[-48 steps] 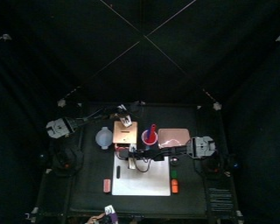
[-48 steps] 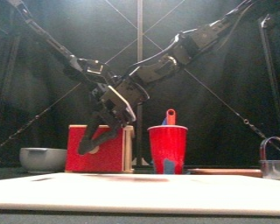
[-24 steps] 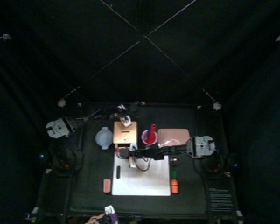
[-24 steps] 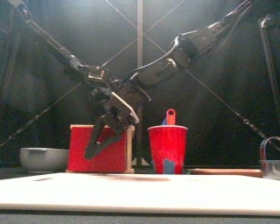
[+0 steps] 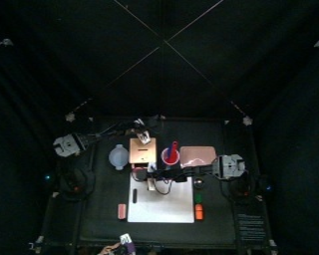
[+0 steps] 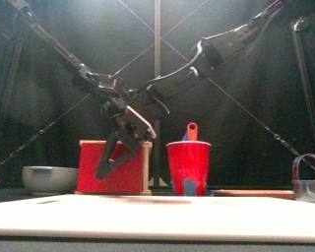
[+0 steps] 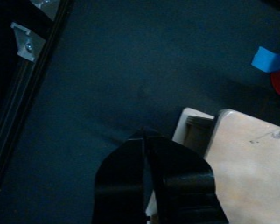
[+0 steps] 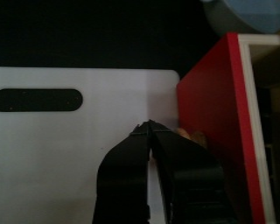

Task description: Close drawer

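Right hand (image 8: 149, 129): lowered at the near side of the cabinet (image 6: 110, 168), jaws together, nothing clamped between them. Tips placed just at the red face of the cabinet, above the edge of the large white sheet (image 8: 73, 149).

Left hand (image 7: 143, 136): positioned at the far side of the cabinet, jaws drawn together, nothing held. Tips near the cabinet's back, with a narrow gap of dark tabletop (image 7: 95, 79) between.

Drawer: seen from the right wrist as a pale frame with a darker inside, standing out behind the red face. Not fully pushed in. Hidden behind the red face in the front view.

Beside the cabinet, in the front view: grey bowl (image 6: 47, 178) on one side, red cup (image 6: 188, 168) on the other, with a blue-and-red item (image 6: 191, 131) upright in the cup. Farther along, at the edge, a clear mug (image 6: 309, 183).

Arms crossed above the cabinet in the front view.
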